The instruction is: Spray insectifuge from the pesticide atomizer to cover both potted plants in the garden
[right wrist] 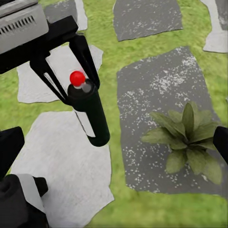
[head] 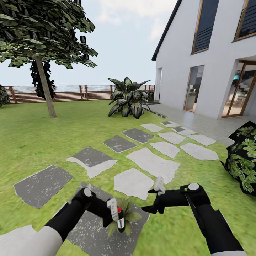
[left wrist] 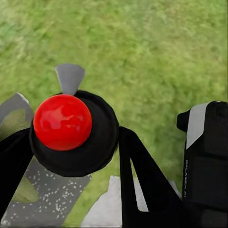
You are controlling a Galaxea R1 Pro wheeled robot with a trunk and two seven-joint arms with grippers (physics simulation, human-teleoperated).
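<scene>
The pesticide atomizer (right wrist: pixel 90 116) is a black cylinder with a glossy red ball on top, held by the left claw (head: pixel 113 212), which is black with pale grey plates. The potted plant (right wrist: pixel 187 137) has mid-green leaves with darker veins. It sits on a dark grey stepping stone (right wrist: pixel 152 104) flecked with whitish specks. Neighbouring stones (head: pixel 153 164) are pale grey, the lawn (head: pixel 42 142) yellow-green, the fence (head: pixel 71 93) slatted brown
</scene>
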